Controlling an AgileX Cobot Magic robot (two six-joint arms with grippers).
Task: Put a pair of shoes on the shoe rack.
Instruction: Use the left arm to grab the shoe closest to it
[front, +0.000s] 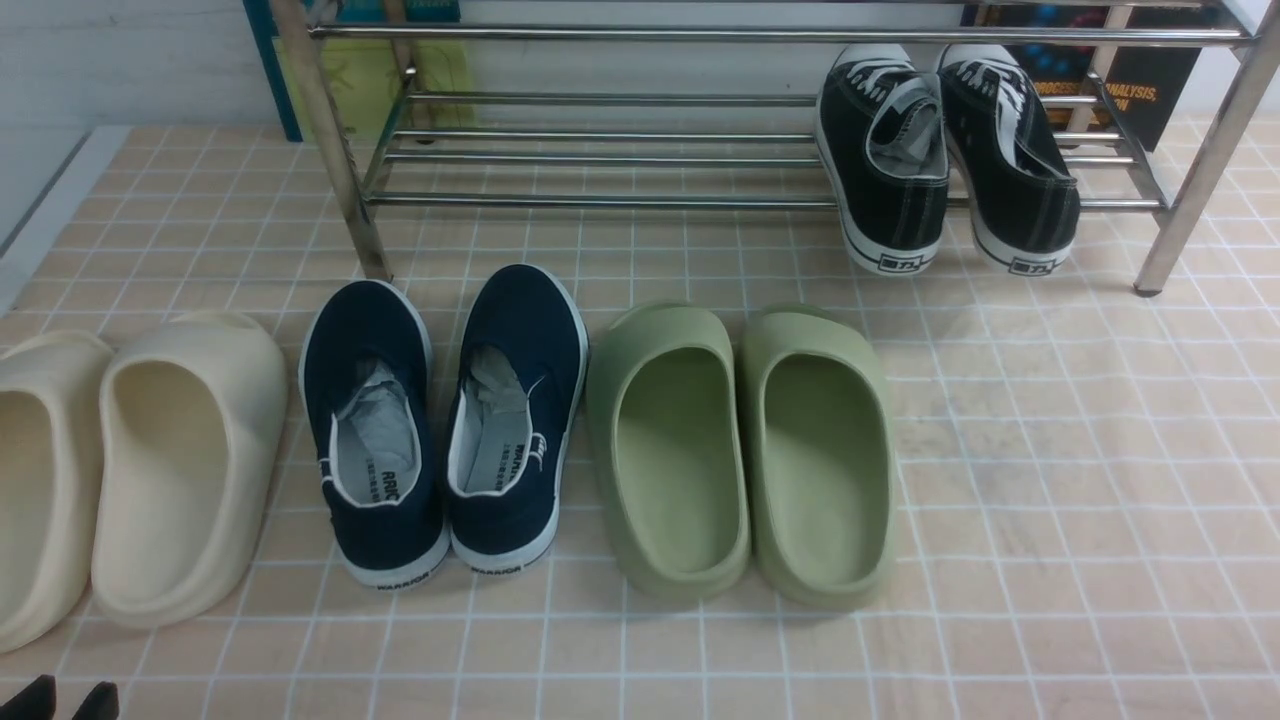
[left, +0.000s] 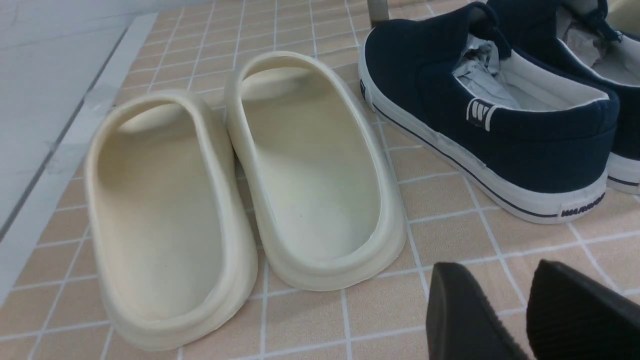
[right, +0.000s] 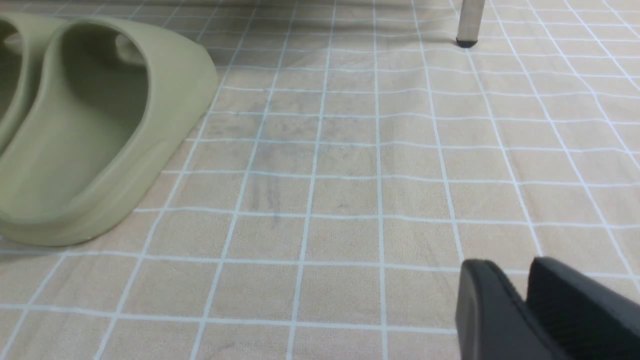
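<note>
The pair of shoes, two navy slip-ons with white soles, stands side by side on the tiled floor: the left shoe (front: 375, 430) and the right shoe (front: 520, 400), toes toward the shoe rack (front: 600, 200). The left wrist view shows one shoe (left: 425, 75) from its heel side, the other (left: 530, 25) behind it. My left gripper (left: 495, 265) hovers open and empty behind the heels, its tips at the front view's lower left (front: 70, 695). My right gripper (right: 510, 262) is over bare tiles with a narrow gap between its fingers and nothing in it. It is out of the front view.
Black lace-up sneakers (front: 885, 170) (front: 1010, 160) sit on the rack's right end. Olive-green slides (front: 670, 440) (right: 90, 130) lie right of the navy pair, cream slides (front: 185, 450) (left: 310, 175) left of it. A rack leg (right: 470, 20) stands far ahead of the right gripper.
</note>
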